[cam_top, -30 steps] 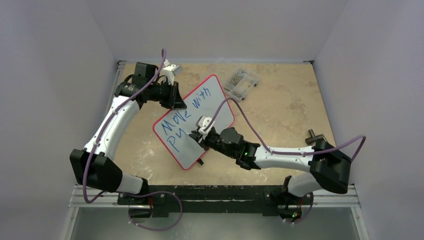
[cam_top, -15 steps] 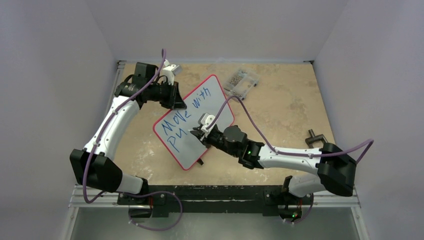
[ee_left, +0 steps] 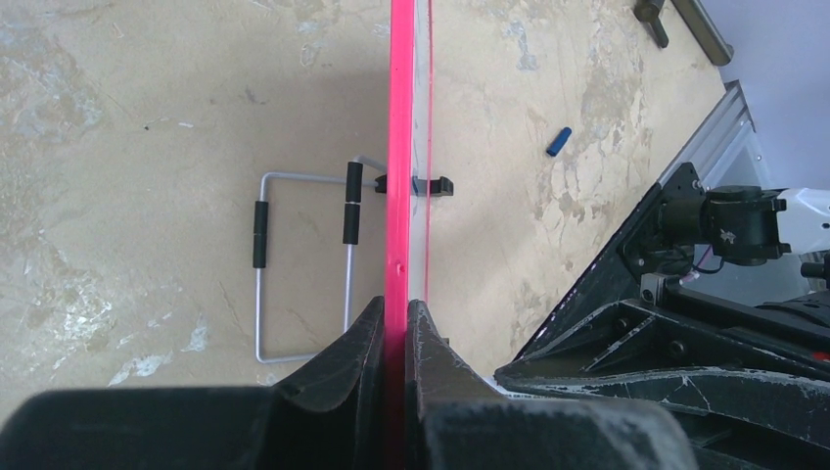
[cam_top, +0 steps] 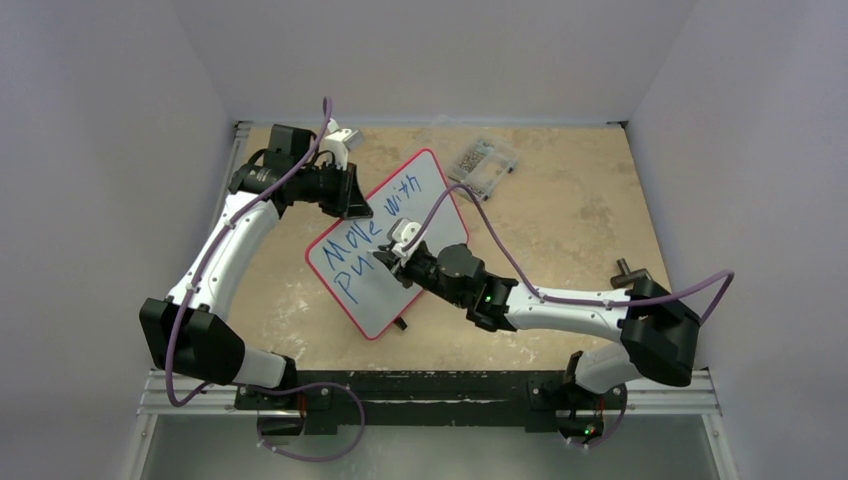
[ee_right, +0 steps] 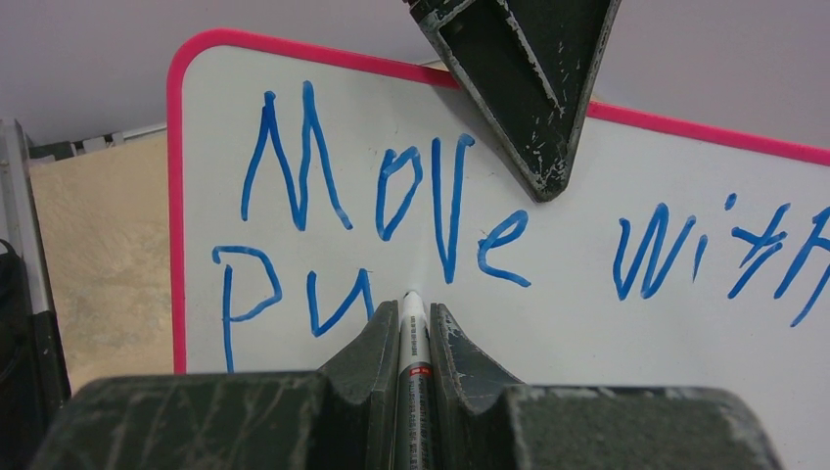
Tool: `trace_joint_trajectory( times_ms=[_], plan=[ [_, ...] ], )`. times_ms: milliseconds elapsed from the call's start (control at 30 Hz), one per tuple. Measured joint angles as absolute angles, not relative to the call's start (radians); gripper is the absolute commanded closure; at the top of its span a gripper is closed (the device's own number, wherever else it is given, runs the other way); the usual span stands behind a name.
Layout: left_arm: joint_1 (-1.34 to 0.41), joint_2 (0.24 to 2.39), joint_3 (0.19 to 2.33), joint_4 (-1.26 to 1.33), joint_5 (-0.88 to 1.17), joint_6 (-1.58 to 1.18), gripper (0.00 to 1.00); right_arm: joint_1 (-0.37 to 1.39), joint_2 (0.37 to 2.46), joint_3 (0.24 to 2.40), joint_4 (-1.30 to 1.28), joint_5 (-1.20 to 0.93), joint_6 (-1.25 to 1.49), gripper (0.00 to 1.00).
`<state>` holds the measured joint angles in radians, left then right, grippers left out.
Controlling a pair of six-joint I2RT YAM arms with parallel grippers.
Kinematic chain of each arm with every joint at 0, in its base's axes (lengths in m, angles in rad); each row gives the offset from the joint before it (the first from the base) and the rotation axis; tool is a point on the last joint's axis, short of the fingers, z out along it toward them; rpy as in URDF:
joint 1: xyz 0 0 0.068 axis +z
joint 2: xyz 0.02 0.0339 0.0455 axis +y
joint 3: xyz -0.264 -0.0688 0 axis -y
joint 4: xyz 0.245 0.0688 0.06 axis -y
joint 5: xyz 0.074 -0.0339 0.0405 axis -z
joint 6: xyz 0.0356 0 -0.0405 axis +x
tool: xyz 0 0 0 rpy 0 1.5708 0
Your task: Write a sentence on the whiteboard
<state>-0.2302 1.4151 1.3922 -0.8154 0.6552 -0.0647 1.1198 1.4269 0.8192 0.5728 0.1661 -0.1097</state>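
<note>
Beige mottled counter is carrying the large white red-rimmed whiteboard, propped near its middle, with the left claw pinching its rim. The right claw is gripping a slim white marker at the second line of the blue handwritten sentence. Pushing too hard risks skidding the board or smearing letters.

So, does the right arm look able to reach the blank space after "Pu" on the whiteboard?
Probably yes: the marker in the right hand points right at that spot on the whiteboard, nothing between.
</note>
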Motion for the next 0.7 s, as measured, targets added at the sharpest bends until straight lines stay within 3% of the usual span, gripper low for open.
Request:
trace_joint_trajectory(
  times_ms=[700],
  plan=[
    [-0.23, 1.415, 1.392, -0.814, 0.654, -0.065, 1.0, 1.111, 1.412, 0.76, 0.608, 0.162, -0.113, 1.0]
  ],
)
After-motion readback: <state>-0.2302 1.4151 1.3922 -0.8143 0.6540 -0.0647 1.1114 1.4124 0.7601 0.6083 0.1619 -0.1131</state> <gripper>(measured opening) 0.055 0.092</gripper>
